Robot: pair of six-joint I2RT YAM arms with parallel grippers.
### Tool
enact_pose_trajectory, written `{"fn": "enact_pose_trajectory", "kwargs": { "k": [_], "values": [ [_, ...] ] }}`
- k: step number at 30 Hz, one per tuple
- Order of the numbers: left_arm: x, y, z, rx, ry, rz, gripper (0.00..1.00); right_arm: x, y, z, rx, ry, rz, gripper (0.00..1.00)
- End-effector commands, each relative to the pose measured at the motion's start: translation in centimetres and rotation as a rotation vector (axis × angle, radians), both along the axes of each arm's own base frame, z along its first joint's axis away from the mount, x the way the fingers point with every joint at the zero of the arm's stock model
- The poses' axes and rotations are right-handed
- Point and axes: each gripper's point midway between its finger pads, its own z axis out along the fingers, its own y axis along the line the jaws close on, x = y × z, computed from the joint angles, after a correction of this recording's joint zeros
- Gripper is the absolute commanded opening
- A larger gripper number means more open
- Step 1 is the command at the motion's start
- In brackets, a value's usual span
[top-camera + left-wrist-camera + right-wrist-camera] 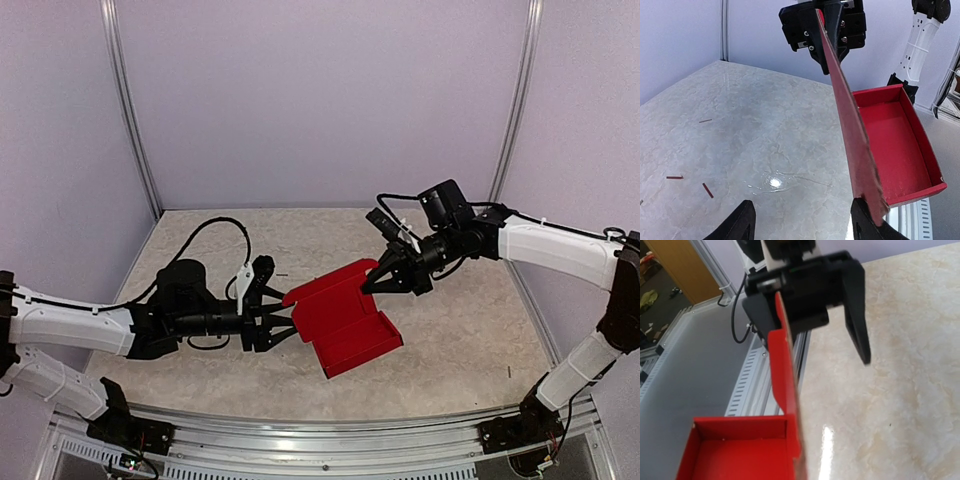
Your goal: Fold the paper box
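Note:
The red paper box (350, 335) is held up above the table as an open tray (895, 145) with its lid flap (335, 290) raised on edge. My right gripper (372, 283) is shut on the flap's far edge and shows at the top of the left wrist view (824, 35). My left gripper (285, 322) stands open around the flap's near end. That end (867, 185) rests against the right one of its fingers (862, 227), while the other is well apart from the card. The right wrist view looks down the flap (785, 375) to the tray (740, 450); its own fingertips are hidden.
Small red scraps (706, 190) lie on the marble tabletop (740, 130) left of the box. A slotted metal rail (330, 440) runs along the near edge. Pale walls and corner posts (135, 120) close in the back and sides.

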Motion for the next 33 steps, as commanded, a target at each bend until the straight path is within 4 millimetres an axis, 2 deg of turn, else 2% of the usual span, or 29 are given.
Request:
{"fn": "enact_pose_trajectory", "kwargs": {
  "k": [1,4,18,23,29,33],
  "values": [
    [-1.0,0.9,0.5,-0.005,-0.010,-0.005,0.64,1.2,-0.3,-0.2,-0.024,-0.060,-0.052,0.00],
    [-1.2,0.7,1.1,-0.022,-0.015,-0.020,0.64,1.3,-0.1,-0.2,-0.023,-0.051,-0.051,0.00],
    [-2.0,-2.6,2.0,-0.066,-0.032,-0.155,0.64,1.5,-0.2,-0.4,-0.034,-0.055,-0.063,0.00],
    [-2.3,-2.6,2.0,-0.051,-0.021,-0.166,0.64,1.7,-0.3,-0.5,-0.042,-0.060,-0.075,0.00],
    [-3.0,-2.0,2.9,-0.061,-0.021,-0.174,0.64,1.8,-0.2,-0.8,-0.044,-0.056,-0.073,0.00],
    [-3.1,-2.6,3.2,-0.082,-0.017,-0.203,0.63,1.7,-0.1,-0.6,-0.034,-0.046,-0.066,0.00]
  ]
}}
